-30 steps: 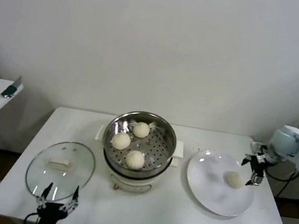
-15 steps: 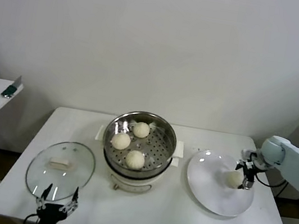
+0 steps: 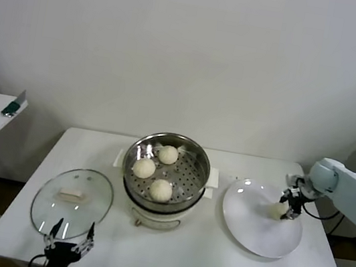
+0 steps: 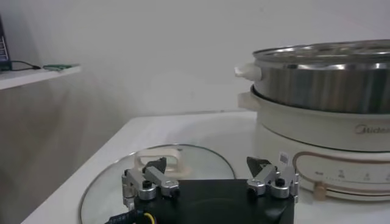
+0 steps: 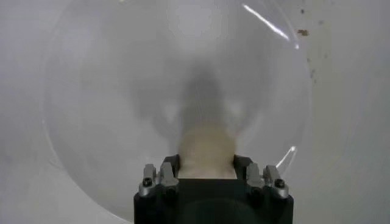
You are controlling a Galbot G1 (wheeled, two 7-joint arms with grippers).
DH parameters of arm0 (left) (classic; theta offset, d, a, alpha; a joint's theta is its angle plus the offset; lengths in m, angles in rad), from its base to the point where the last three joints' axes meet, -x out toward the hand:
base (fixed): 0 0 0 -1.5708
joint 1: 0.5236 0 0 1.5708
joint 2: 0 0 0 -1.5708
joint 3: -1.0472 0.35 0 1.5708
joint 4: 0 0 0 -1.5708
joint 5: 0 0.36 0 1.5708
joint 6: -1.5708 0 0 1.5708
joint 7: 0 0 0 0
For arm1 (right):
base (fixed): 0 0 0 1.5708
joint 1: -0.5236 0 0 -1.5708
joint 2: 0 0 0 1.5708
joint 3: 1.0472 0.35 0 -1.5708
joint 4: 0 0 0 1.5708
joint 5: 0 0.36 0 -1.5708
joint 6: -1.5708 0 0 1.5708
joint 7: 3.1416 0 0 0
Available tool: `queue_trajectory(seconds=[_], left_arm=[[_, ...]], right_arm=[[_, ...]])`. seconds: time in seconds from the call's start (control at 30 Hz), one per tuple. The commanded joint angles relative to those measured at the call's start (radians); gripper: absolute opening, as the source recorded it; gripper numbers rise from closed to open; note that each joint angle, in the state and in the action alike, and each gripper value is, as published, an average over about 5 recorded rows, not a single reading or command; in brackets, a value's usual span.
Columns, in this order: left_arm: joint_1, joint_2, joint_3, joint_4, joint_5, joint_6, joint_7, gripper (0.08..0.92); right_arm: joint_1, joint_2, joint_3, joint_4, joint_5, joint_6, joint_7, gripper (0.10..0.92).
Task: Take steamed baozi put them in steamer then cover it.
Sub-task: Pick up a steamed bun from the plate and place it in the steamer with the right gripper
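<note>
Round baozi (image 3: 279, 210) in right pincer (image 3: 288, 208)

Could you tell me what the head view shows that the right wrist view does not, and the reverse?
Only the head view shows the steamer holding three baozi, the cover lying on the table, and the open left hand near the cover. Only the right wrist view shows close up how the fingers flank the fourth baozi. Both show the right hand shut on that baozi over the white plate.
</note>
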Motion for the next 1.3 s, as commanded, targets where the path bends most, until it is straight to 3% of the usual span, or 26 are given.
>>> queue_trajectory(seconds=[0.03,0.23,0.47,0.87,1.3], left_arm=[[-0.001,0.000,0.008,-0.004,0.005,0.003,0.001,0.823],[-0.005,0.000,0.018,-0.008,0.009,0.005,0.002,0.823],[-0.011,0.001,0.021,-0.010,0.007,0.007,0.003,0.823],[-0.011,-0.001,0.011,-0.013,-0.002,0.007,0.002,0.823],[-0.009,-0.002,0.006,-0.010,-0.005,0.007,0.002,0.823]], right_arm=[[0.490,0.019,-0.354,0.236,0.243,-0.072,-0.011,0.602],[0.788,0.128,-0.433,0.457,0.483,-0.168,0.017,0.602],[0.730,0.271,-0.299,0.542,0.590,-0.262,0.100,0.602],[0.461,0.466,-0.237,0.430,0.475,-0.295,0.167,0.602],[0.290,0.495,-0.221,0.312,0.333,-0.292,0.188,0.602]])
